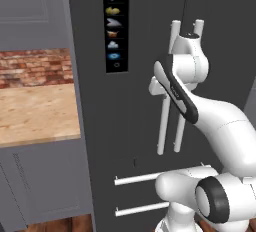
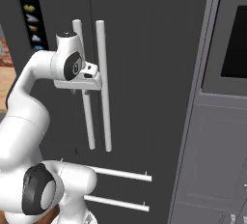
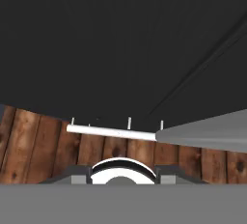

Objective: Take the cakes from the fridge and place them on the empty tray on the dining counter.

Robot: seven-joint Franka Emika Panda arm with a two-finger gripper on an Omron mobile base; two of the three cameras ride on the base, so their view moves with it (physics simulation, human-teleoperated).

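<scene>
Left base view first: the fridge [image 1: 135, 126] stood shut, both tall doors closed and the two drawer bars below unmoved. The gripper [image 1: 159, 87] was pressed in among the two vertical white handles [image 1: 163, 126], with the strip of coloured icons [image 1: 115, 23] up and away to one side of it and a wood-topped counter [image 1: 37, 113] farther off on that same side. The arm covered the fingers, so I could not tell how wide they stood or whether they had hold of a bar.

Right base view: the hand sat against the nearer handle [image 2: 88, 117], its flat white body reaching across to the second bar [image 2: 103, 85] just beside it. The fingertips were hidden behind the hand, so a grip could not be confirmed. An oven cabinet [image 2: 226, 97] stood right beside the fridge on the far side.

Hand view looked down the dark door face to a horizontal drawer bar [image 3: 111, 132] and plank floor [image 3: 43, 146] far below.

By my judgement nothing of the task was done yet: the door was unopened, the cakes were presumably inside, and the tray was not reached.
</scene>
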